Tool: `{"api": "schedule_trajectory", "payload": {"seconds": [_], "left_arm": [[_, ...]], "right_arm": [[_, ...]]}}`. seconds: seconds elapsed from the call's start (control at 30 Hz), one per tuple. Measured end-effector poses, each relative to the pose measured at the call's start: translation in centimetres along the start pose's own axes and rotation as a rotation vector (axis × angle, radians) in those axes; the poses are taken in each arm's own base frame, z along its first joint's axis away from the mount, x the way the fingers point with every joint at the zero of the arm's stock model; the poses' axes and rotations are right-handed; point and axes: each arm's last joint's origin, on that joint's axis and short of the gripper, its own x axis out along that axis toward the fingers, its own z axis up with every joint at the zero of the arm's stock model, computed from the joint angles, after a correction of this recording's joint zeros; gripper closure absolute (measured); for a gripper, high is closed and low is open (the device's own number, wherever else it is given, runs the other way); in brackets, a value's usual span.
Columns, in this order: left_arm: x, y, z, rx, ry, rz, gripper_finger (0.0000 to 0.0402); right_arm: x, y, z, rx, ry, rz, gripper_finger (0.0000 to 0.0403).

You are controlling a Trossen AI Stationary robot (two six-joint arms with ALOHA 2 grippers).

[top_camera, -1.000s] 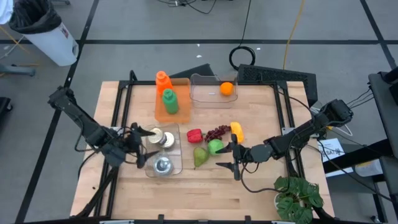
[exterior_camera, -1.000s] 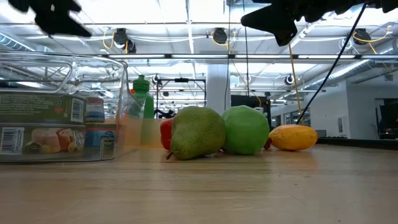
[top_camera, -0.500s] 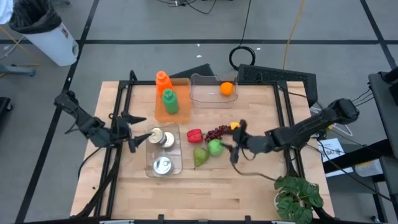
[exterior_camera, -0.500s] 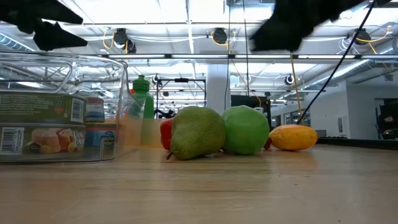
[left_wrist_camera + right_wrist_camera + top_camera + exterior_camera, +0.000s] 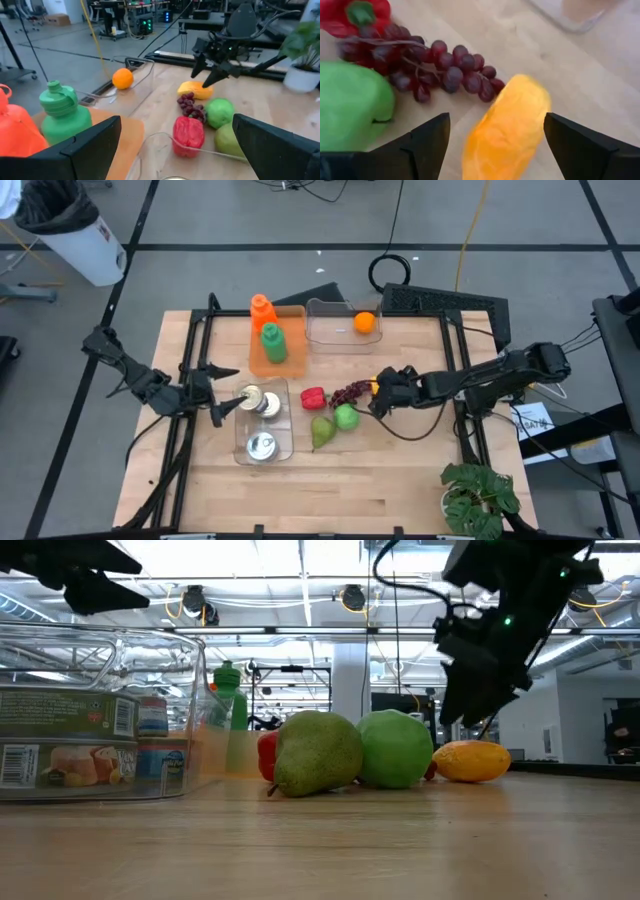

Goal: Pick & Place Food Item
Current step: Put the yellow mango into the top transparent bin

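A yellow-orange mango (image 5: 381, 387) lies on the table next to a bunch of dark grapes (image 5: 349, 392). My right gripper (image 5: 378, 402) hovers open just above the mango (image 5: 507, 127), one finger on either side, touching nothing; the low view shows a gap between its fingertips (image 5: 470, 718) and the fruit (image 5: 472, 761). A green apple (image 5: 346, 417), a pear (image 5: 322, 432) and a red pepper (image 5: 312, 397) sit close by. My left gripper (image 5: 228, 391) is open, raised above the table left of a clear tray of cans (image 5: 262, 425).
A clear container (image 5: 335, 328) at the far side holds an orange (image 5: 364, 322). An orange bottle (image 5: 262, 309) and a green bottle (image 5: 271, 341) stand on an orange board. A potted plant (image 5: 478, 498) sits at the near right corner. Bare wood lies along the near edge.
My right gripper has moved from the near side of the fruit toward the far edge, turned, and come down over the mango. My left gripper has drawn back from over the can tray toward the table's left and far side. No fruit has moved.
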Motion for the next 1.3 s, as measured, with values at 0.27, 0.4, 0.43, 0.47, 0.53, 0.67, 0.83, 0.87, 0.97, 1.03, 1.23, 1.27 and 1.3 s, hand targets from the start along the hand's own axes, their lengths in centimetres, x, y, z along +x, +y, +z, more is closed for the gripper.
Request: {"api": "schedule_trajectory", "payload": {"seconds": [0.27,0.4,0.43,0.47,0.53,0.67,0.83,0.87,0.97,1.03,1.23,1.27,1.3], "left_arm": [[1.4,-0.7,-0.2,0.061,0.019,0.062,0.0005],[1.9,-0.8,-0.5,0.096,0.035,0.086,0.0005],[2.0,-0.8,-0.5,0.100,0.038,0.091,0.0005],[2.1,-0.8,-0.5,0.101,0.041,0.096,0.0005],[2.3,-0.8,-0.6,0.101,0.044,0.106,0.0005],[2.3,-0.8,-0.6,0.080,0.042,0.111,0.0005],[2.3,-0.8,-0.5,0.076,0.040,0.110,0.0005],[2.3,-0.8,-0.5,0.076,0.040,0.109,0.0005],[2.3,-0.8,-0.5,0.076,0.043,0.103,0.0005],[2.3,-0.9,-0.6,0.074,0.058,0.056,0.0005],[2.7,-1.2,-0.4,0.178,0.089,-0.158,0.0005],[2.8,-1.1,-0.2,0.177,0.078,-0.167,0.0005],[2.9,-1.0,-0.1,0.184,0.074,-0.165,0.0005]], "right_arm": [[3.0,0.0,-0.7,0.048,0.096,-0.085,0.0112],[3.6,-0.2,-0.7,0.076,0.111,-0.105,0.0124],[3.6,-0.2,-0.7,0.077,0.115,-0.105,0.0128],[3.6,-0.2,-0.8,0.077,0.117,-0.105,0.0134],[3.6,-0.2,-0.8,0.079,0.120,-0.107,0.0149],[3.6,-0.3,-0.8,0.067,0.126,-0.110,0.0180],[2.2,-0.6,-0.3,0.044,0.109,-0.057,0.0192],[1.6,-0.7,-0.1,0.048,0.089,-0.039,0.0190],[0.0,-1.0,0.9,0.054,-0.013,-0.012,0.0186],[-1.0,-1.2,1.6,0.052,-0.093,0.007,0.0186],[-2.2,-0.8,4.9,0.014,-0.336,0.168,0.0186],[-2.3,-0.8,5.6,0.010,-0.367,0.207,0.0186],[-2.2,-0.9,6.2,0.010,-0.395,0.244,0.0186]]}}
